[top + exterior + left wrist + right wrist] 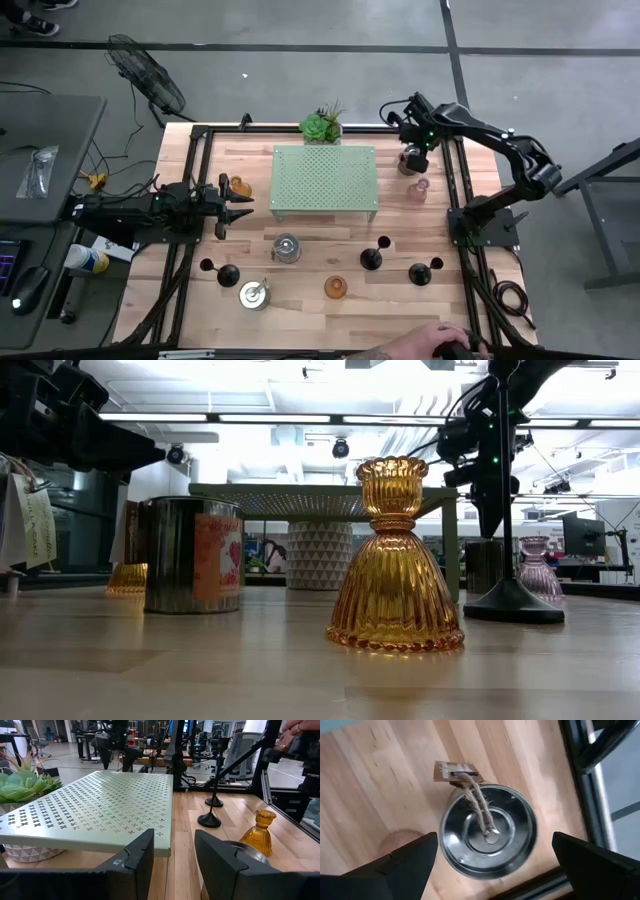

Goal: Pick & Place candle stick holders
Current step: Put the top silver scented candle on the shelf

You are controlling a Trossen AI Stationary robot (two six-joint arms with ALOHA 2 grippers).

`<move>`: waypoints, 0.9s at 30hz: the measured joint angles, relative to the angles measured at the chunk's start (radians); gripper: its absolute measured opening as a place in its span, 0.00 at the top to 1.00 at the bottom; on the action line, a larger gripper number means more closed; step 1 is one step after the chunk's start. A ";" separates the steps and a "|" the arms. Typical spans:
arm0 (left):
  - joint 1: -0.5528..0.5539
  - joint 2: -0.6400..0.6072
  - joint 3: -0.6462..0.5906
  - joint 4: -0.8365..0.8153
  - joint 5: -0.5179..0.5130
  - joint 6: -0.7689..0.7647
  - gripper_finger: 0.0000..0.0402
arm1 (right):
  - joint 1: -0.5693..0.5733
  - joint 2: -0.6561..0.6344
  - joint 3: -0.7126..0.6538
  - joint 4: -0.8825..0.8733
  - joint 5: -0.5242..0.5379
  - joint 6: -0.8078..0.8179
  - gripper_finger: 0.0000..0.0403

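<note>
Table: we see a pale wooden top (320, 300) inside a black frame, grey floor around it.
Stand: we find the pale green perforated stand (325, 180) at the middle of the far half, the green spiky plant (322, 126) just behind it.
Left arm: our left gripper (238, 205) is raised at the table's left side, pointing at the stand; its jaws stand apart and empty, an amber glass holder (238, 186) just beside them.
Right arm: our right gripper (490, 857) hangs over the far right corner, jaws spread wide with nothing between them, directly above a silvery cylindrical holder (487, 836) with a twine-tied tag.
Pink holder: we see a pink glass holder (419, 189) near that silvery one, on the table.
Near row: two silvery tins (285, 248) (254, 294), another amber holder (335, 288), and three black stemmed holders (371, 258) (421, 272) (227, 273), all apart from each other.
Person: a hand (440, 338) shows at the near edge.
</note>
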 joint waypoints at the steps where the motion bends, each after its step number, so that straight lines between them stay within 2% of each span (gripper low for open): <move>1: 0.000 0.000 0.000 0.000 0.000 0.000 0.66 | -0.003 0.000 0.000 0.000 -0.014 0.007 0.04; 11: 0.000 0.000 0.000 0.000 0.000 0.000 0.66 | -0.010 0.000 0.000 0.002 -0.070 0.125 0.04; 19: 0.000 0.000 0.000 0.000 0.000 0.000 0.66 | -0.038 0.000 -0.009 0.013 -0.063 0.130 0.04; 27: 0.000 0.000 0.000 0.000 0.000 0.000 0.66 | -0.037 0.000 -0.079 0.071 -0.078 0.131 0.04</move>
